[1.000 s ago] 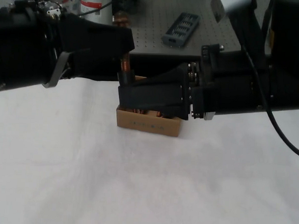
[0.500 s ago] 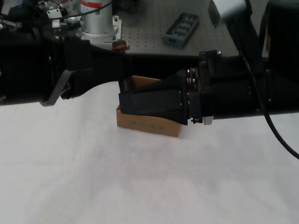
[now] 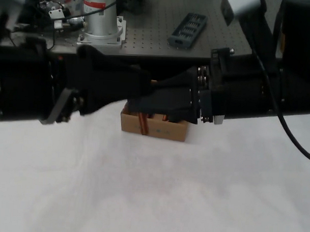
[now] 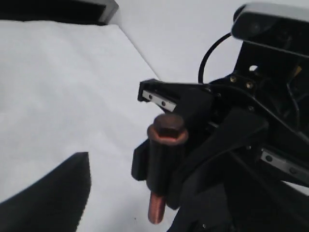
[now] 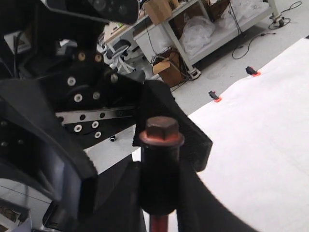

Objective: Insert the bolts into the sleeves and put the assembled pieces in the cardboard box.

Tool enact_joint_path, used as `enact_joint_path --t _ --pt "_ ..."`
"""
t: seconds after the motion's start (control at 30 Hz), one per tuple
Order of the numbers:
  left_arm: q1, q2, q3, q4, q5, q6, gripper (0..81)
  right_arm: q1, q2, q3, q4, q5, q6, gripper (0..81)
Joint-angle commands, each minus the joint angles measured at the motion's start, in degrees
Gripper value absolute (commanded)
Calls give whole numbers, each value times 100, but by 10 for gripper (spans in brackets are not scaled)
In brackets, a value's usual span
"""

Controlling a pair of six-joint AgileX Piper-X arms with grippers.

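— Where is the assembled piece?

— In the right gripper [image 5: 158,208]. Its fingers are closed on the black sleeve [image 4: 164,164], one on each side, and the sleeve stands upright between them.

— And the bolt?

— The copper bolt [image 5: 161,131] runs through the sleeve. Its hexagonal head rests on the sleeve's top end, and its threaded shank [image 4: 155,210] sticks out below.

— What about the left gripper?

— The left gripper [image 3: 133,90] faces the right one at close range, above the cardboard box [image 3: 159,130]. Its fingers are spread and hold nothing. In the left wrist view, one finger [image 4: 53,193] stands well apart from the sleeve, with white cloth showing between them.

— Where does the piece hang relative to the box?

— At the box's left end in the high view. The shank crosses the box's near wall there. I cannot tell whether its tip is inside the box or just in front of that wall, because the arms cover the box's top.

— Anything in the box?

— Copper pieces [image 3: 165,118] show inside, under the right gripper.

— And where does the box stand?

— On the white-covered worktop [image 3: 152,192], near its far edge. Behind it lies a grey perforated plate [image 3: 148,24] carrying a blue-grey case [image 3: 187,29] and a metal cylinder [image 3: 100,9].
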Motion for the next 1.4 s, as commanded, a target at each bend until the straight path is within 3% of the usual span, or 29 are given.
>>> enact_joint_path --t 0.0,0.13,0.27,0.4,0.53,0.67,1.03,1.37 --pt "-5 -19 -31 29 112 -238 545 -38 -52 -75 -121 -29 -26 27" --pt "-5 -19 -32 -312 50 -238 538 -38 -52 -75 1 -129 -26 27" --pt "-5 -178 -32 -552 -584 -238 538 -38 -52 -75 328 -79 -100 27" --pt "65 -497 -32 -352 -928 88 538 -132 -22 -75 597 454 -351 27" --pt "276 -974 -32 358 -1581 360 537 -445 179 -115 570 987 -320 27" --pt "521 -1487 -32 1575 -2360 574 537 -854 681 -415 572 1021 -122 27" --pt "713 -2094 -32 3943 -3503 585 537 -1450 3627 -2857 838 1298 -110 27" --pt "713 -2094 -32 4083 -3772 661 537 -1595 5927 -5063 2204 1563 71 27"
